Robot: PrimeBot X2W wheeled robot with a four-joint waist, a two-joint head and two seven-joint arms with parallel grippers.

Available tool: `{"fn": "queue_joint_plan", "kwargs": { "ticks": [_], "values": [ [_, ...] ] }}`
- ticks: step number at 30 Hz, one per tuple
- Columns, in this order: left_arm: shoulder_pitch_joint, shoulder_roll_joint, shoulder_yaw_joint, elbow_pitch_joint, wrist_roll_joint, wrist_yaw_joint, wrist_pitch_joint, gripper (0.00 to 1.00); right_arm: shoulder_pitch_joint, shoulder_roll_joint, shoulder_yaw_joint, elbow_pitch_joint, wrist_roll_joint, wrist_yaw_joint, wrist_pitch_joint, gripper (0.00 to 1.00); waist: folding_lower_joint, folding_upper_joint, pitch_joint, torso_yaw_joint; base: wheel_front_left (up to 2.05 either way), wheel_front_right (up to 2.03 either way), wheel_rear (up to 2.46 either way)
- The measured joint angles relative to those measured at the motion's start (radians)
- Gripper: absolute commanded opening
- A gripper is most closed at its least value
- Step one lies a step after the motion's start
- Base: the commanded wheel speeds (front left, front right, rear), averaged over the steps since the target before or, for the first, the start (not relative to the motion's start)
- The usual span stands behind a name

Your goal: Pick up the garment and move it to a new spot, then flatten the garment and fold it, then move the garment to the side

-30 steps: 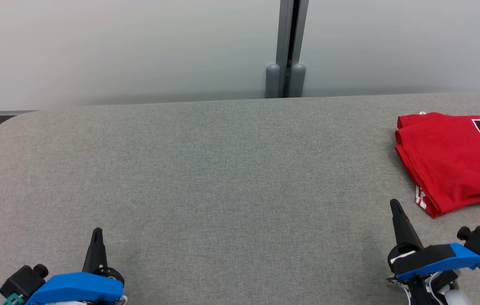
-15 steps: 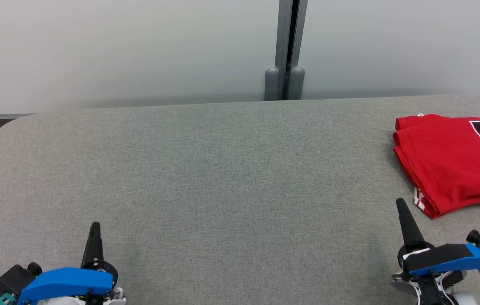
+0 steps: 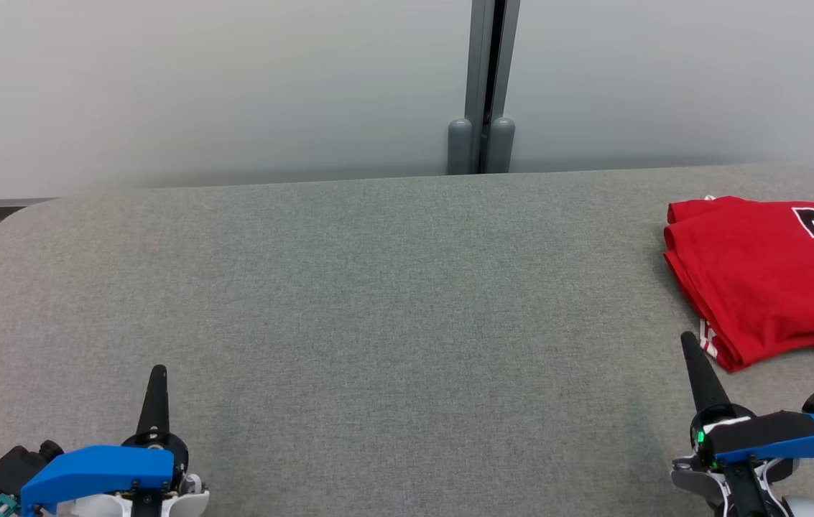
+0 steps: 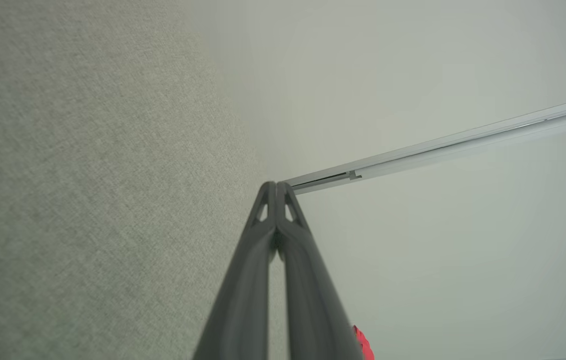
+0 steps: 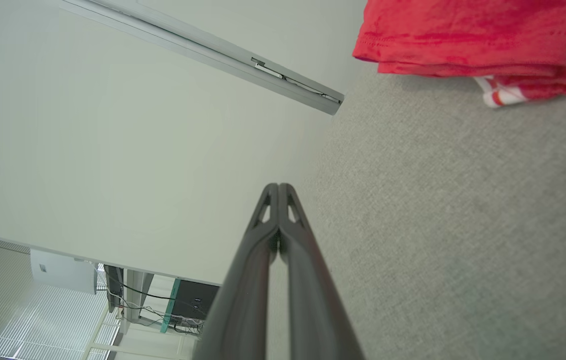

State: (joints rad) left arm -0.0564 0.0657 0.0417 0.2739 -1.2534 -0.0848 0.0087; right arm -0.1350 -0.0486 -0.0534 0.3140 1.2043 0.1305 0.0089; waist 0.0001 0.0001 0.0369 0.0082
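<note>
Grey table (image 3: 378, 301), red no.'d garment (image 3: 751, 273) folded; L end effector (image 3: 157, 370), R end effector (image 3: 687, 337) closed, empty.

On the red garment (image 3: 759, 280): black digits w/ white outline, lying sideways at the head view's right edge; reads approx. 23; 2nd digit partly cut off by the frame.

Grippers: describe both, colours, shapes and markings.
The left gripper and right gripper match: two long dark grey fingers tapering to a point, with triangular cut-outs near the tips, a black body under a blue cover, white parts beneath and a teal fitting at the outer end. A green light glows on the right one.
</note>
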Motion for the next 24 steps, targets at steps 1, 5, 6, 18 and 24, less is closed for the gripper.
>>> {"fn": "queue_joint_plan", "kwargs": {
  "ticks": [1, 5, 6, 18, 24],
  "values": [
    [-0.003, 0.000, 0.003, -0.001, -0.008, -0.001, 0.004, 0.00, 0.000, 0.000, -0.001, -0.002, 0.010, 0.000, 0.002, 0.00, 0.0000, 0.0000, -0.001, 0.000, 0.00, 0.00, 0.00],
    [-0.006, -0.001, 0.009, -0.003, -0.040, -0.004, 0.014, 0.00, 0.001, 0.000, -0.007, -0.008, 0.046, 0.000, 0.014, 0.00, 0.0000, 0.0000, -0.003, -0.001, 0.00, 0.00, 0.00],
    [-0.007, -0.002, 0.010, -0.004, -0.048, -0.004, 0.016, 0.00, 0.001, 0.000, -0.008, -0.009, 0.055, 0.000, 0.016, 0.00, 0.0000, 0.0000, -0.004, -0.001, 0.00, 0.00, 0.00],
    [-0.018, -0.006, 0.028, -0.011, -0.140, -0.015, 0.043, 0.00, 0.008, 0.000, -0.023, -0.027, 0.159, 0.000, 0.043, 0.00, 0.0000, 0.0000, -0.012, -0.003, 0.00, 0.00, 0.00],
    [-0.024, -0.008, 0.039, -0.014, -0.183, -0.022, 0.055, 0.00, 0.012, 0.000, -0.031, -0.035, 0.208, 0.000, 0.053, 0.00, 0.0000, 0.0000, -0.016, -0.004, 0.00, 0.00, 0.00]
  ]
}}
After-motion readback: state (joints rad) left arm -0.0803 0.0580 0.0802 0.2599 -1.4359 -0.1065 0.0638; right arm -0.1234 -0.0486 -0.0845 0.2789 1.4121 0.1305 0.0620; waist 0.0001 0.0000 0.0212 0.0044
